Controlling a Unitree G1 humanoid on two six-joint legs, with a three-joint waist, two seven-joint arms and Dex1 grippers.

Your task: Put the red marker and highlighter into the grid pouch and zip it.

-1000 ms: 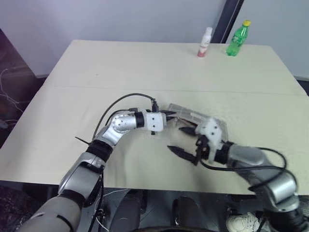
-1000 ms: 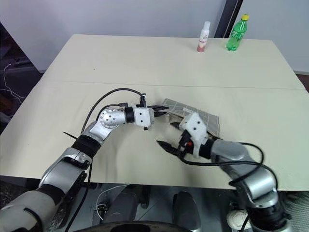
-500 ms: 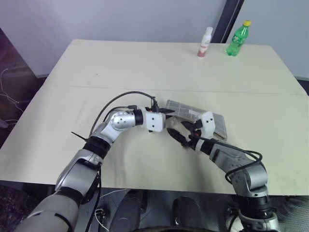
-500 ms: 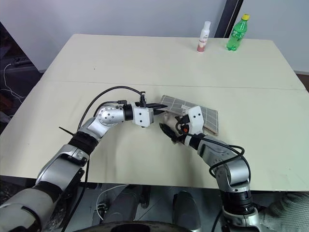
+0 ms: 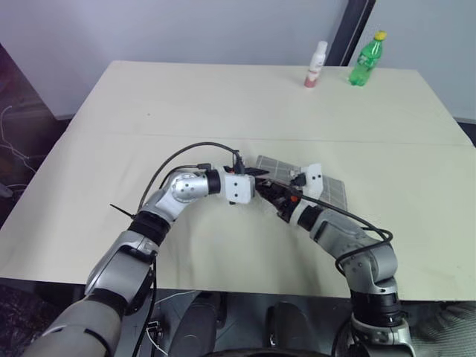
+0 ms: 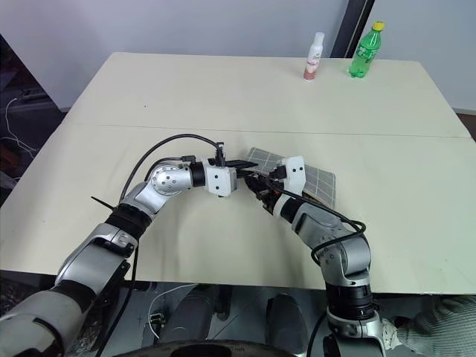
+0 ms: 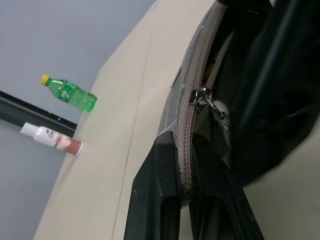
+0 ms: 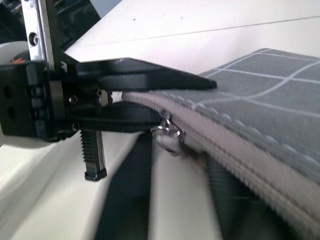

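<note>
Fingers of the left gripper (image 6: 250, 163) are clamped on the zipper-edge corner of the grid pouch (image 6: 312, 180), pinching the fabric between them. The right gripper (image 6: 262, 195) is still closing its fingers just under that same edge, at the metal zipper pull (image 8: 167, 132); whether it grips the pull cannot be told. The pouch, grey with white lines, lies mid-table (image 6: 223, 97). Both forearms reach nearly level, wrists meeting at the pouch's left end.
</note>
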